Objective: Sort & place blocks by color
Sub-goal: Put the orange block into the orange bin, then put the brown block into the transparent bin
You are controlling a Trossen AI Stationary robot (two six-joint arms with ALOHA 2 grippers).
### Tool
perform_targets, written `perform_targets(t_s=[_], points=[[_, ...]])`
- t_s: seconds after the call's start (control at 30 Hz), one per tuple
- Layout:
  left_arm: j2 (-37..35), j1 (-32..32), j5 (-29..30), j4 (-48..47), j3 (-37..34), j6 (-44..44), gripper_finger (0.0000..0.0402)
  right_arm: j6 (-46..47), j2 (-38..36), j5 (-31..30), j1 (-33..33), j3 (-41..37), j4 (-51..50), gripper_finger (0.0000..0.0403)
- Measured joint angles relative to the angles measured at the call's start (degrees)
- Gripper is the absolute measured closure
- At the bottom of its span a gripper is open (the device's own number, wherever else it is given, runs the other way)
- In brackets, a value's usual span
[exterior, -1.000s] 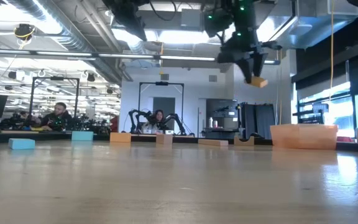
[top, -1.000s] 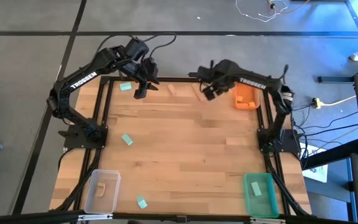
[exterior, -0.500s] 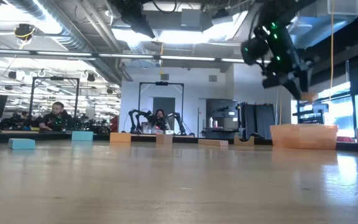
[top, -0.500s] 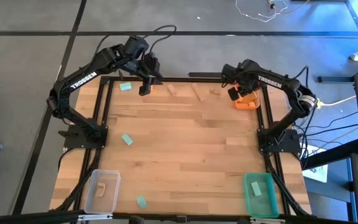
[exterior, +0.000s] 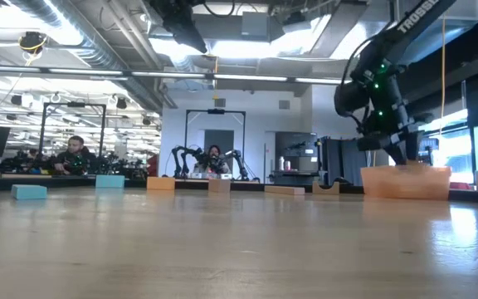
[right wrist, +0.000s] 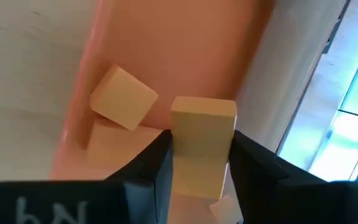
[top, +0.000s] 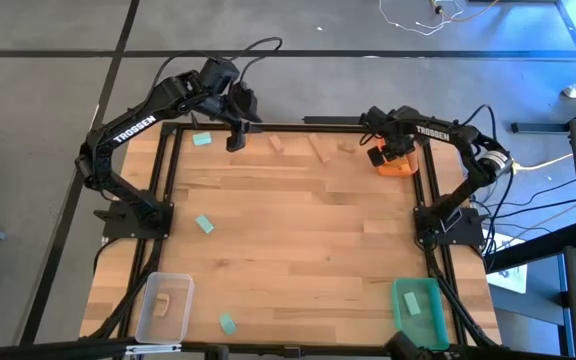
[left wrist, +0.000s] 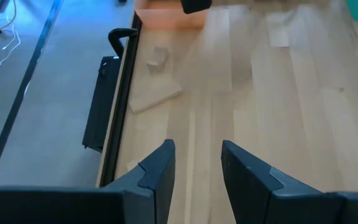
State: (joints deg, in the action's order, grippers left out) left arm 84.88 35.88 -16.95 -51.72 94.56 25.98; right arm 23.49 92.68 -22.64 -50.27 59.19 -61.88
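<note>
Over the orange bin [top: 400,163] at upper right, the right gripper [right wrist: 199,163] clamps a wood block [right wrist: 201,134]. At upper left, the left gripper [left wrist: 194,163] hangs part-open, empty. Teal blocks [top: 204,224] and wood blocks [top: 278,144] await sorting.

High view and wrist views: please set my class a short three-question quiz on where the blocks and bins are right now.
1. True or false: the right gripper holds a block over the orange bin.
2. How many teal blocks lie loose on the table? A two, B three, C five.
3. Fill in: the clear bin contains one ___ block.

Key: 1 true; 2 B; 3 wooden.
</note>
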Motion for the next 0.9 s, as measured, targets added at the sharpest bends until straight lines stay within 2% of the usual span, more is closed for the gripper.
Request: perform_targets(t_s=[0.27, 0.53, 0.8, 0.9], points=[[0.0, 0.0, 0.1, 0.0, 0.0, -0.4, 0.0280, -0.1, 0.0, 1.8, -1.0, -0.4, 1.5, 0.0244], [0.0, 0.0, 5.0, -0.1, 0.0, -1.7, 0.0280, 0.7, 0.0, 2.2, -1.0, -0.4, 3.1, 0.0240], [0.0, 0.0, 5.8, -0.1, 0.0, -1.7, 0.0280, -1.4, 0.0, 3.9, -1.0, -0.2, 3.2, 0.0249], [0.0, 0.0, 8.5, -0.6, 0.0, -3.6, 0.0280, -1.3, -0.5, 6.9, -1.0, 1.9, 2.2, 0.0248]])
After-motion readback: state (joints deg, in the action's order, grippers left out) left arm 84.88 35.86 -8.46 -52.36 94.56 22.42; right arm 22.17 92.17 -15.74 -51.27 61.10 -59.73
